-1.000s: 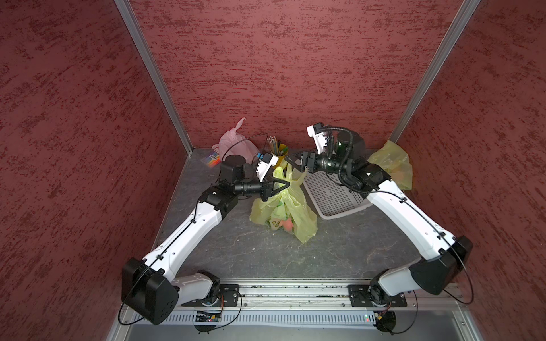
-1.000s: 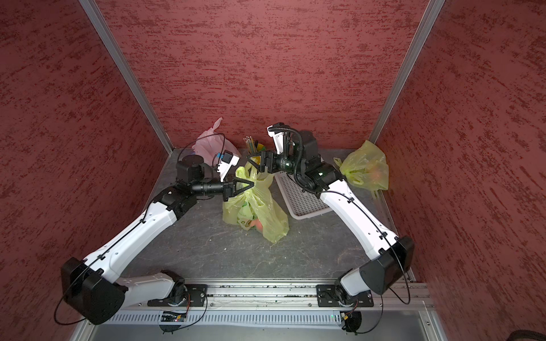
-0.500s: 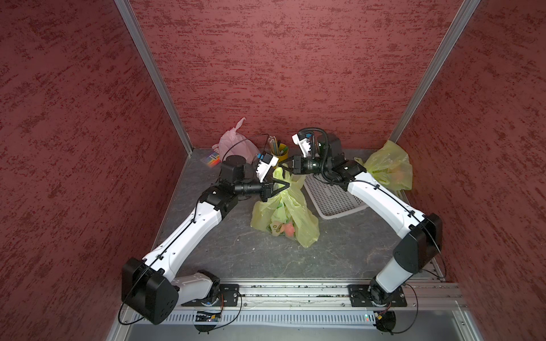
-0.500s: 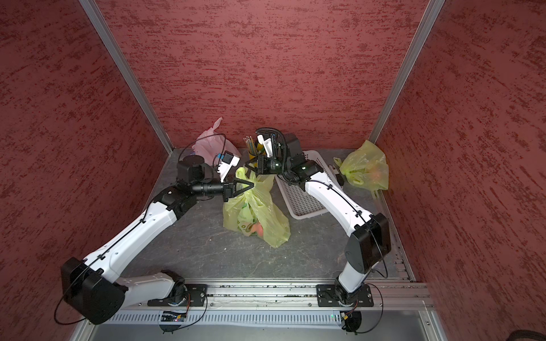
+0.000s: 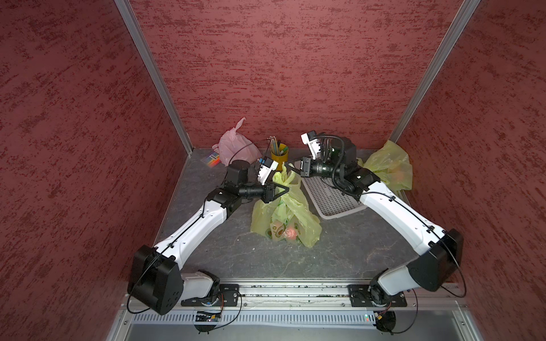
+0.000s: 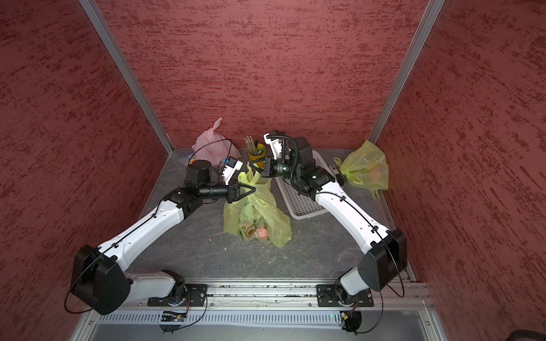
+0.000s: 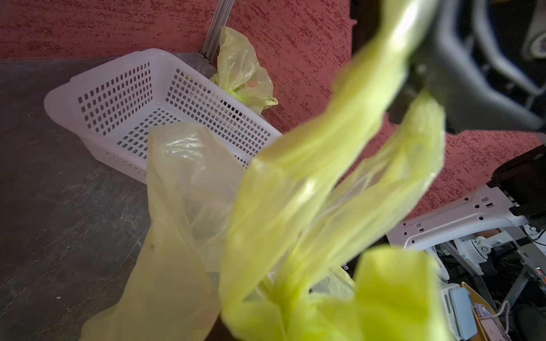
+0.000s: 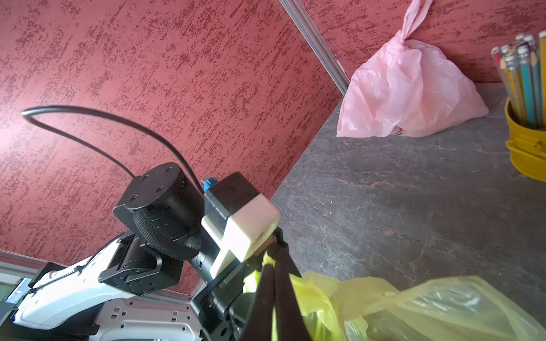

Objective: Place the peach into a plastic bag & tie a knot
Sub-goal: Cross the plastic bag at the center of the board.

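Jaws pinch yellow bag handles; peach inside.

- left arm: glossy white moulded shells, black joint housings, a thin black cable clipped along the top
- right arm: same white-and-black build; small green light on a black joint
- black boxy shoulder housing, rounded corners
- black drum-shaped wrist motor, small screws in its round cap
- white camera block, black back, blue plug
- black ribbed hose at the right wrist
- left gripper: black, slim tapering fingers
- flat black base plate, screwed down
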Controlling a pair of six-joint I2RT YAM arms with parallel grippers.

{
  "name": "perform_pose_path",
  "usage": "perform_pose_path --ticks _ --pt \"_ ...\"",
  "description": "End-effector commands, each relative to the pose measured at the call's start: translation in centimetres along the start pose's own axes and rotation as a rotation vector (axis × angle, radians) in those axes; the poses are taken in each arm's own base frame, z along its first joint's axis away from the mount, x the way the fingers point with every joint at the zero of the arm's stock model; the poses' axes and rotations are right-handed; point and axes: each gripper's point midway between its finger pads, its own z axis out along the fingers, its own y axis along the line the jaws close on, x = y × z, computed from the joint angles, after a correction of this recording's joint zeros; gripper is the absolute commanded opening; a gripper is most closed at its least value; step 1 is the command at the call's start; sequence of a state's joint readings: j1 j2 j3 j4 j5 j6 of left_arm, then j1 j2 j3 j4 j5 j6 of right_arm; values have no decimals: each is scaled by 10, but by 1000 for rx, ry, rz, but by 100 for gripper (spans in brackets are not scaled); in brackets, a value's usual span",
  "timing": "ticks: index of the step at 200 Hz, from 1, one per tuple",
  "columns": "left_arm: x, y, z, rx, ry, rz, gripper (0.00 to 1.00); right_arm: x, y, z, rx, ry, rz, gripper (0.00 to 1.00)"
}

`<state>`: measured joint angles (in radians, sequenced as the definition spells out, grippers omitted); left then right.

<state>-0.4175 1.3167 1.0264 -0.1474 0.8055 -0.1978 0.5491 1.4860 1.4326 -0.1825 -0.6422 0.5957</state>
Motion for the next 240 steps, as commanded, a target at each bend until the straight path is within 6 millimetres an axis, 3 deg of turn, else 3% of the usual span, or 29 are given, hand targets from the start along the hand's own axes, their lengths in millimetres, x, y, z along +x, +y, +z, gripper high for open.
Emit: perform_pose_path --ticks 1,36,52,84,121,137,162,211,240 --pt "-7 12 -1 -29 -40 -16 21 -17 21 -19 -8 -104 -34 0" --pt "-8 26 -1 -83 -50 -48 9 6 34 -23 -34 -114 -12 0" --pt "-7 32 1 -106 -44 -66 0 27 39 -18 -39 -87 -1 0" --pt "-6 46 0 -180 -52 -100 0 77 40 -6 -73 -20 37 0" --pt "-6 51 -2 -203 -65 -125 0 149 -1 21 37 167 62 0" --pt "-5 49 -1 -191 -59 -132 0 169 -23 29 92 220 63 0" --pt "-2 43 0 -162 -41 -139 0 176 -52 34 203 230 22 0" --pt "8 27 -2 -105 20 -145 0 165 -87 29 404 184 -62 0" --pt "21 21 0 -91 67 -143 20 154 -83 31 386 138 -74 0"
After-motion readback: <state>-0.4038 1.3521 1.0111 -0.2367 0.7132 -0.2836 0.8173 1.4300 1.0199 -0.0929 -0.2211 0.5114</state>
